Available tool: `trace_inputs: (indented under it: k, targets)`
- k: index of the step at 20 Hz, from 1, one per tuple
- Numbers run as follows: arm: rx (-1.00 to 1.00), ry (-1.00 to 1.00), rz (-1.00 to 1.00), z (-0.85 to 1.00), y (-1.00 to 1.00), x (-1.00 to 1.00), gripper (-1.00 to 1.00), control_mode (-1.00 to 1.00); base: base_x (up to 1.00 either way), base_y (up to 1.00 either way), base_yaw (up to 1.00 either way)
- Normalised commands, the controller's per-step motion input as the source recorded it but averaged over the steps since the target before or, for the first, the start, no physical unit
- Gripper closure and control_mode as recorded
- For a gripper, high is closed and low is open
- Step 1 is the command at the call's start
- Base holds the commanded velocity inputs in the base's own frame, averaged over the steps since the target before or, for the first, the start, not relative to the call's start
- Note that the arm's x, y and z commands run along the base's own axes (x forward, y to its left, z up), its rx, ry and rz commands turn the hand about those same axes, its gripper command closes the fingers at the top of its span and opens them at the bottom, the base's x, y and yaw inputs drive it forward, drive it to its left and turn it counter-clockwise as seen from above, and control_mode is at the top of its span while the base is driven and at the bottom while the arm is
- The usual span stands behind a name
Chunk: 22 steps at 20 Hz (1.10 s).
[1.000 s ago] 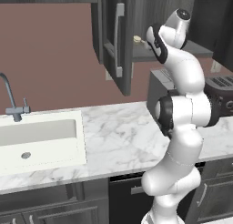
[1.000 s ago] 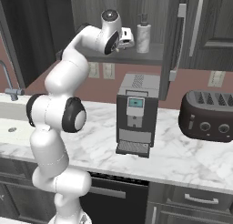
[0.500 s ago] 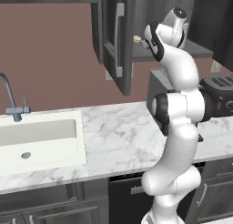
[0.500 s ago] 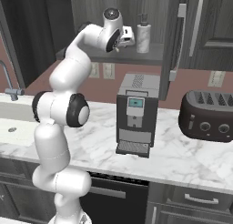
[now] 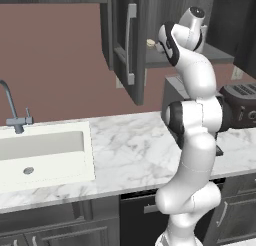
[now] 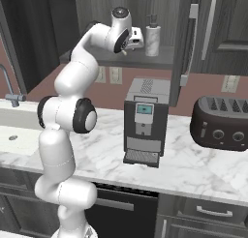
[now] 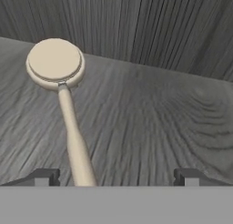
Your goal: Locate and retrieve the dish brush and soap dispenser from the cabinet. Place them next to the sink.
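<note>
- The dish brush (image 7: 68,109) lies flat on the cabinet (image 6: 160,58) shelf, its round pale head away from the hand and its thin tan handle running back toward the gripper (image 7: 116,176).
- In the hand view, the handle passes between the two dark fingertips (image 7: 44,176), nearer the one on that view's left; the claw is spread wide and nothing is pinched.
- From the left base view, the brush's pale head (image 5: 150,42) peeks out on the shelf just beside the arm's wrist.
- The soap dispenser (image 6: 153,37) stands upright on the same shelf, just beside the gripper (image 6: 136,39), on the side toward the open cabinet door.
- The cabinet door (image 5: 127,45) hangs open, its silver bar handle facing out.
- Below the shelf, a coffee machine (image 6: 145,120) and a dark toaster (image 6: 220,123) sit on the marble counter (image 5: 130,155).
- The sink (image 5: 45,155) with its faucet is well apart, at the counter's left end.
</note>
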Motion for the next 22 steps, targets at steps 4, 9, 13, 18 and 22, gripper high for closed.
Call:
trace_inputs:
  k: [4, 9, 13, 18, 22]
  targets:
    - [0.00, 0.00, 0.00, -0.15, 0.05, 0.00, -1.00, -1.00, 0.00, 0.00, 0.00]
    - [0.00, 0.00, 0.00, -0.12, 0.09, 0.00, -1.00, -1.00, 0.00, 0.00, 0.00]
    - [0.00, 0.00, 0.00, -0.17, 0.11, 0.01, 1.00, -1.00, 0.00, 0.00, 0.00]
    - [0.01, 0.00, 0.00, -0.20, 0.12, 0.01, 1.00, -1.00, 0.00, 0.00, 0.00]
    - [0.01, 0.00, 0.00, -0.19, 0.11, 0.00, 1.00, -1.00, 0.00, 0.00, 0.00]
